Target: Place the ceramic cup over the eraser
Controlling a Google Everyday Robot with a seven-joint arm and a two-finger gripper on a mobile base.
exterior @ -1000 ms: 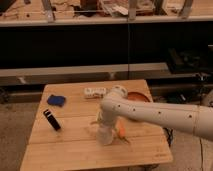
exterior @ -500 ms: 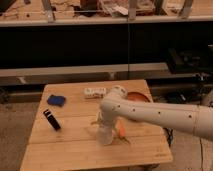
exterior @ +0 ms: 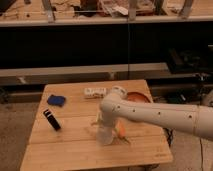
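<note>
The eraser (exterior: 51, 119), a small black bar with a pale end, lies on the left part of the wooden table (exterior: 75, 150). The ceramic cup (exterior: 105, 136), whitish and cylindrical, stands on the table near the middle front, well to the right of the eraser. My white arm reaches in from the right, bends at the elbow and points down. My gripper (exterior: 104, 129) is at the cup's top, merging with it in colour. The cup's base looks to rest on the table.
A blue squarish pad (exterior: 56, 100) lies at the back left. A white rectangular block (exterior: 95, 92) lies at the back middle. A flat orange dish (exterior: 138, 98) sits behind my arm. A small orange object (exterior: 121, 131) lies just right of the cup. Dark shelving stands behind the table.
</note>
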